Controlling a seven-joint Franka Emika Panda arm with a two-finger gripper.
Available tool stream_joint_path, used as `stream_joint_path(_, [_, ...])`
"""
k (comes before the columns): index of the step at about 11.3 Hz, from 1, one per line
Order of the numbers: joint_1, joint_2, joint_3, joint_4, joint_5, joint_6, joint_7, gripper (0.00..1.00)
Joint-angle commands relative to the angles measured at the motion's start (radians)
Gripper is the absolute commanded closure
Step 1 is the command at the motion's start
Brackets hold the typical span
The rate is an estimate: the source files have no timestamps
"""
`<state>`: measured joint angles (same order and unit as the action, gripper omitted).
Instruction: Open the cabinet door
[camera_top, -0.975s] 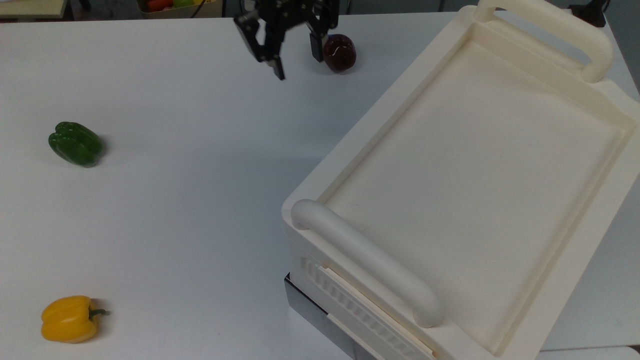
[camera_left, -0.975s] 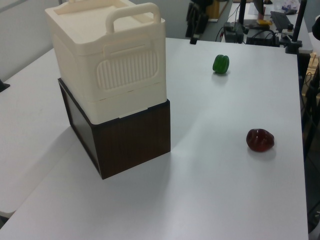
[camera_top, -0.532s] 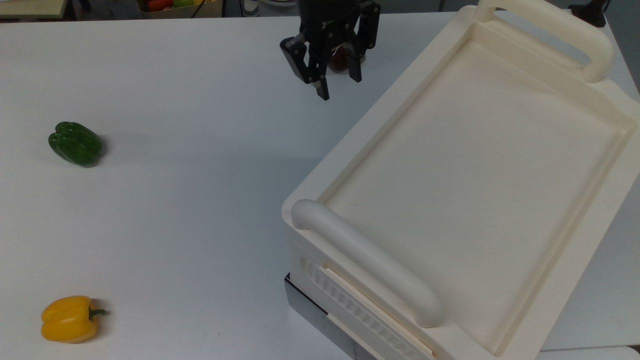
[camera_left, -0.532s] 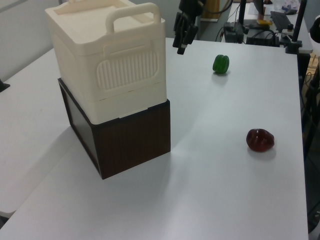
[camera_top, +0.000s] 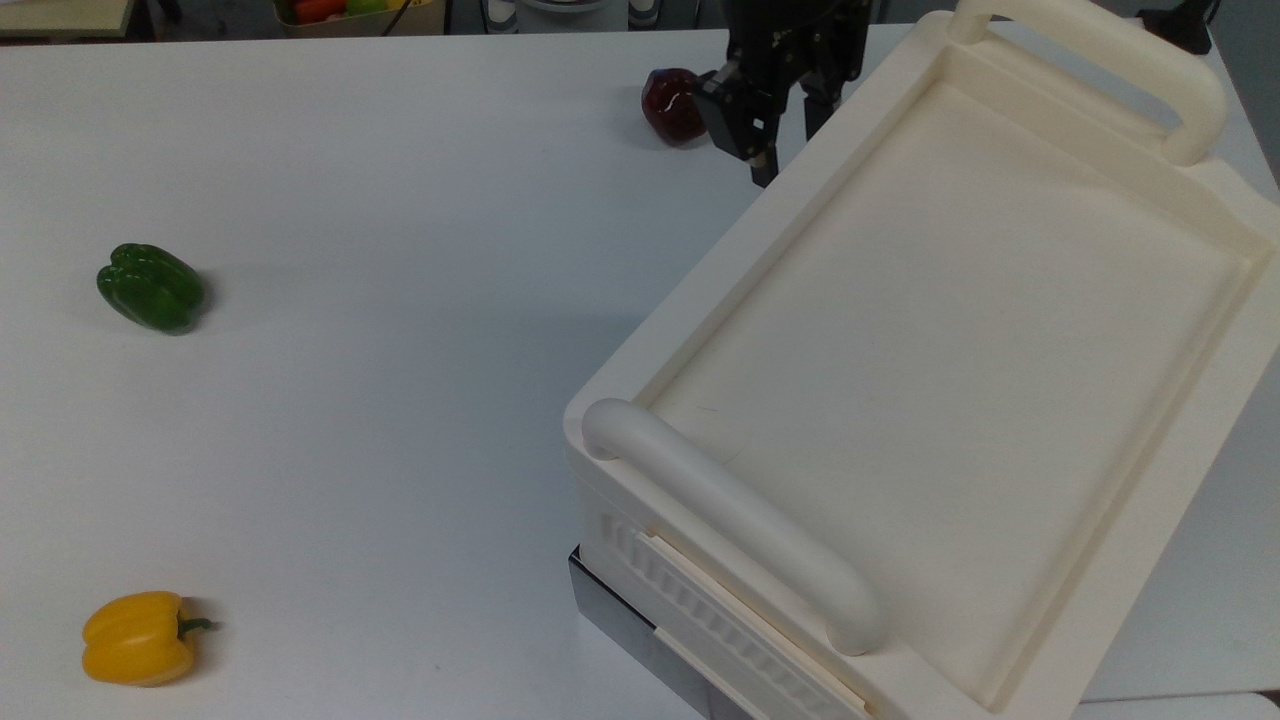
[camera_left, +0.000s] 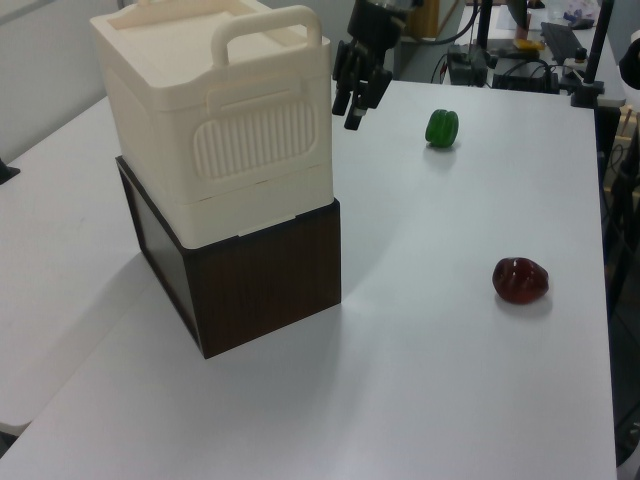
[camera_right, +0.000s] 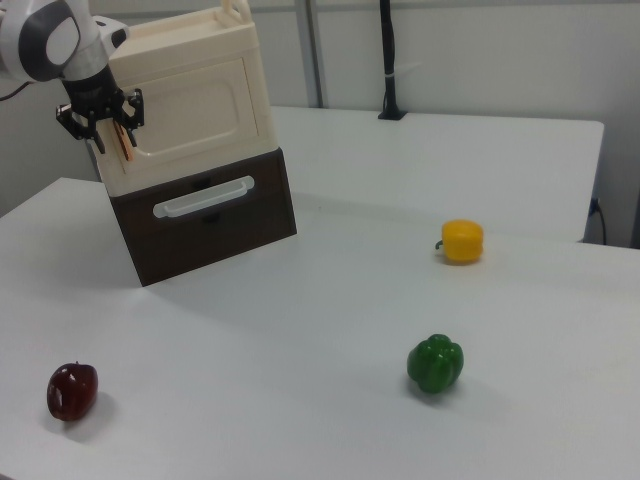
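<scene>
We saw the gripper (camera_right: 108, 133), jaws open, right at the door (camera_right: 190, 110) handle (camera_right: 127, 141) on the cabinet (camera_top: 940, 330).

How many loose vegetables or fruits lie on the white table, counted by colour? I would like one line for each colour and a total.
Green: 1, the green pepper
Yellow: 1, the yellow pepper
Dark red: 1, the dark red fruit
Total: 3

Robotics lab, white worktables (camera_left: 480, 380), camera stands (camera_left: 592, 50), cables, equipment clutter (camera_left: 470, 65)
</scene>
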<state>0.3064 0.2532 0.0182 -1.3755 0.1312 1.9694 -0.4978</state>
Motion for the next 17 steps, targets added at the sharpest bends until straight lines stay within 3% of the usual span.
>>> stream_joint_path(1, [0.003, 0.012, 0.003, 0.003, 0.015, 0.078, 0.013, 0.63])
stream_joint_path(2, [0.003, 0.015, 0.003, 0.009, 0.015, 0.1, 0.016, 0.63])
stream_joint_path(7, [0.034, 0.077, 0.0, 0.058, 0.004, 0.108, 0.041, 1.0])
stream_joint_path(17, [0.023, 0.028, -0.015, 0.023, 0.002, -0.029, -0.027, 1.0])
